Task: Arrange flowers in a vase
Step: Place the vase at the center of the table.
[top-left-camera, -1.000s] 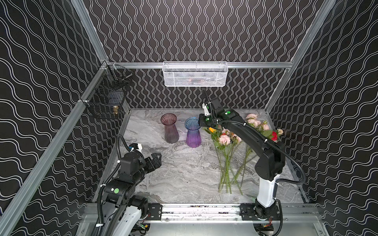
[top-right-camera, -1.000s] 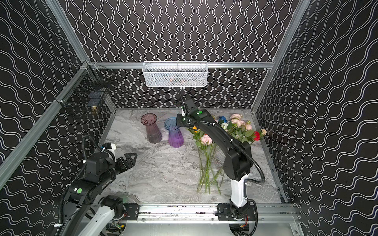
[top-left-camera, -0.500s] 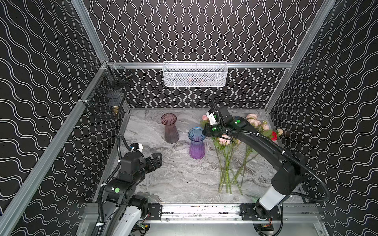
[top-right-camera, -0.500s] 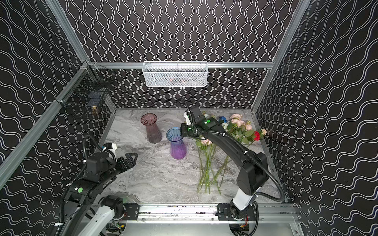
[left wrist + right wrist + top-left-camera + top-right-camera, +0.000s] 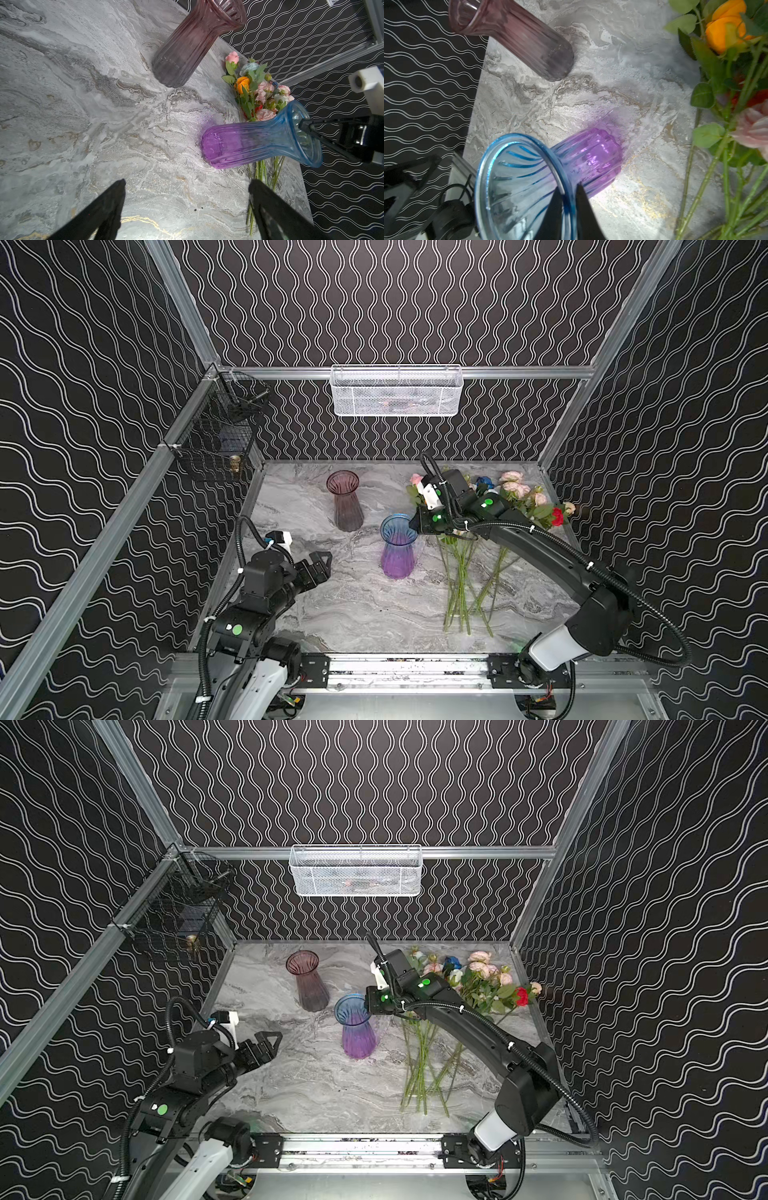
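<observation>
Flowers (image 5: 458,576): bundle lying on marble table (image 5: 353,614) beside blue-purple vase (image 5: 398,549); likely light, wiry, blooms crushable, so take mid-stem. Right gripper (image 5: 568,190): straddles vase rim, pinch uncertain. Left gripper (image 5: 187,182): wide open, empty.

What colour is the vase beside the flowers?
Vase: blue rim fading to purple base; clearest in left wrist view.

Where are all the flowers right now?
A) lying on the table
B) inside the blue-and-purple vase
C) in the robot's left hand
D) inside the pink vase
A: the flowers lie in a bunch on the marble table, beside the blue-and-purple vase, which has no stems in it.
</observation>
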